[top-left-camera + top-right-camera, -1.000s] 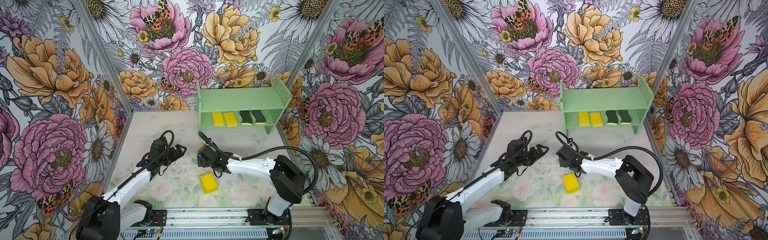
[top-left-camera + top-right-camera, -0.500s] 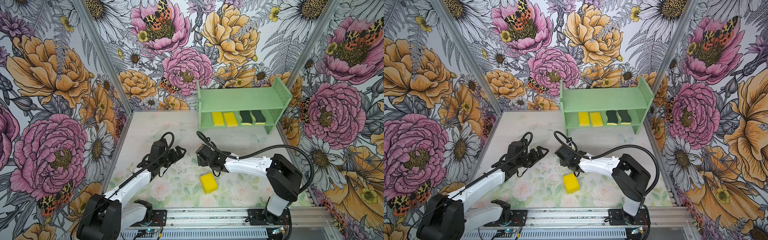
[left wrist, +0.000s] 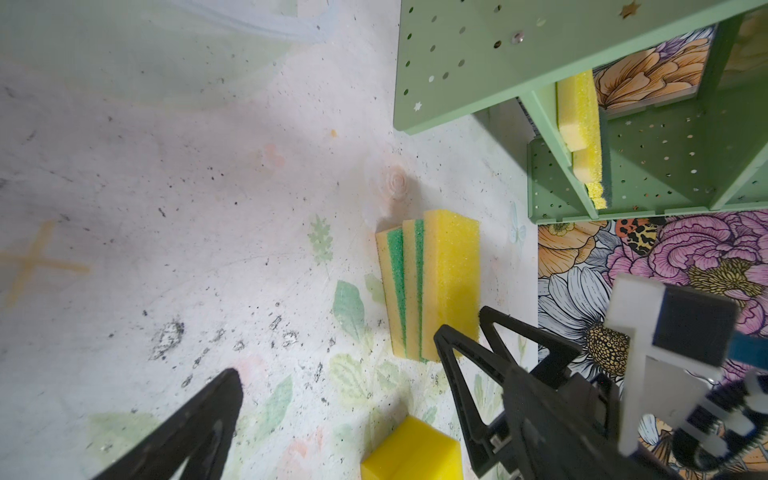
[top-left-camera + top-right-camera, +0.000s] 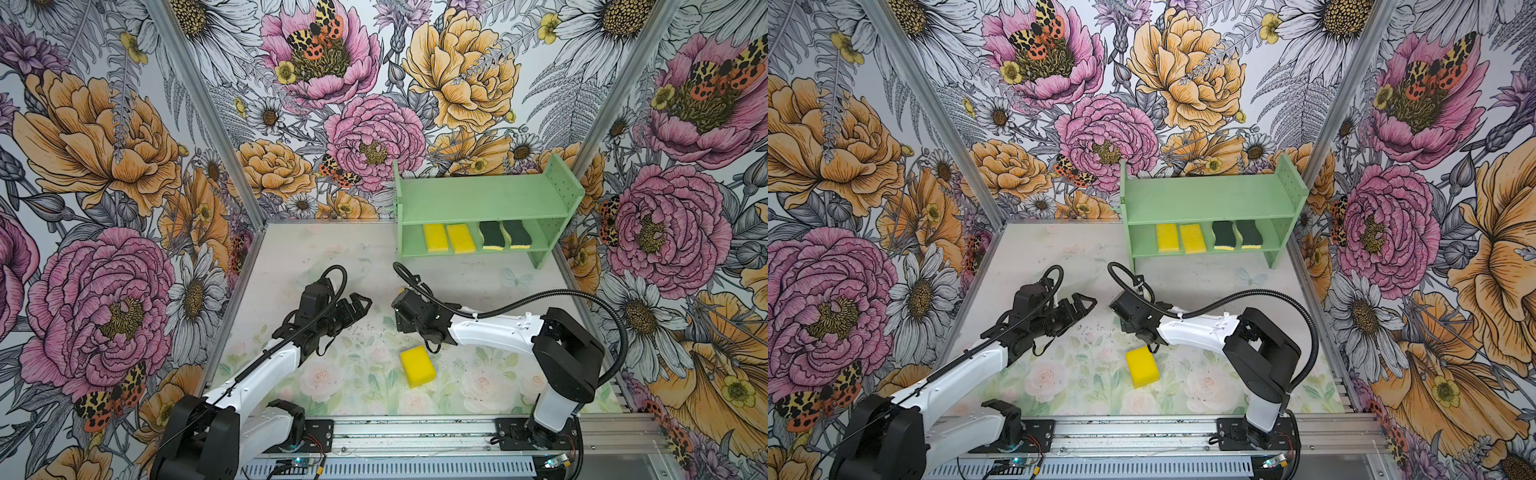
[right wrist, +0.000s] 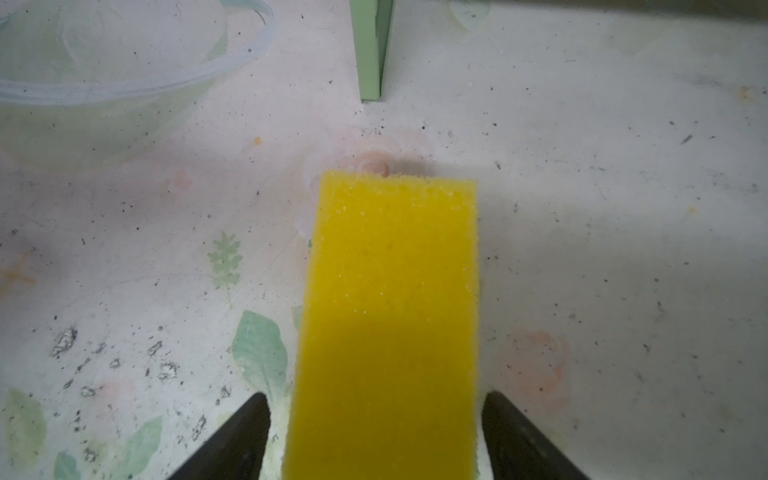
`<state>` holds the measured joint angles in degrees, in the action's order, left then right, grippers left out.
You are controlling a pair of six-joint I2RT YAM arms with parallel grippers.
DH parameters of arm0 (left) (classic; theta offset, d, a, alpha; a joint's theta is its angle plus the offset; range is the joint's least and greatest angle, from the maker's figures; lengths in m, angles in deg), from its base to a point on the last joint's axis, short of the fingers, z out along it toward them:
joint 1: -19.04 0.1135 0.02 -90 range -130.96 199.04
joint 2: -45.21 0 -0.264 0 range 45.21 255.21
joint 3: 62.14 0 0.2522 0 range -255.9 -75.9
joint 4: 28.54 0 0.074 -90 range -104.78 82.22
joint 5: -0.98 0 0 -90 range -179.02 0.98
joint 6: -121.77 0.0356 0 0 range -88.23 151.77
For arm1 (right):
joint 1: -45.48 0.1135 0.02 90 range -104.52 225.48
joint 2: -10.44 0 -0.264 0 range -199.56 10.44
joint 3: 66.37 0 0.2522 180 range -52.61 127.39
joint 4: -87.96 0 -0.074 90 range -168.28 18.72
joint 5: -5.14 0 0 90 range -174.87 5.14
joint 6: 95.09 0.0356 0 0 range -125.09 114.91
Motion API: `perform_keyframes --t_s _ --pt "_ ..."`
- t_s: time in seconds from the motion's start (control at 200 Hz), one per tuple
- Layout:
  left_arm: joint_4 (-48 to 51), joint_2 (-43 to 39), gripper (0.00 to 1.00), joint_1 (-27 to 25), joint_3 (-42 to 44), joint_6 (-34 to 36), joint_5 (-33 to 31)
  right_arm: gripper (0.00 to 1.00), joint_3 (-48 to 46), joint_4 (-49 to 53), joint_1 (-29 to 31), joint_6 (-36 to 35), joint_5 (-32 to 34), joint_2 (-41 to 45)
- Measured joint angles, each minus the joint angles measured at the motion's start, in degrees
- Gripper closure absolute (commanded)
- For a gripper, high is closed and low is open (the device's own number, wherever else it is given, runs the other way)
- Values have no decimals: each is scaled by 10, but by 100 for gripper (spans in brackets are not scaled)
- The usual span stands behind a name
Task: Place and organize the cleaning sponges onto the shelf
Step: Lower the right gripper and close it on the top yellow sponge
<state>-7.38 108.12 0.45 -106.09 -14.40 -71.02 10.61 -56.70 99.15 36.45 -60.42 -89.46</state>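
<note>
Right wrist view: my right tool stands spread astride a yellow sponge lying flat on two other sponges, not yet squeezing; light, soft foam, so I'd pinch its sides gently

My left gripper hovers low, jaws parted, arm stretched forward; my right gripper points down, jaws spread wide.

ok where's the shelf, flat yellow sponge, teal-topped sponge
shelf (image 4: 482, 199), in a top view, bare top board
flat yellow sponge (image 4: 417, 366), in a top view, upper face
teal-topped sponge (image 3: 397, 291), left wrist view, green layer
</note>
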Motion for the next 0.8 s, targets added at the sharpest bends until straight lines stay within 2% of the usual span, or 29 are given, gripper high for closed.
perform_keyframes --t_s 0.335,0.801 --pt "0 -3 1 -4 0 0 0 18 0 0 0 0 0 0" --pt "3 -18 1 -4 3 0 0 34 0 -2 0 0 3 -23"
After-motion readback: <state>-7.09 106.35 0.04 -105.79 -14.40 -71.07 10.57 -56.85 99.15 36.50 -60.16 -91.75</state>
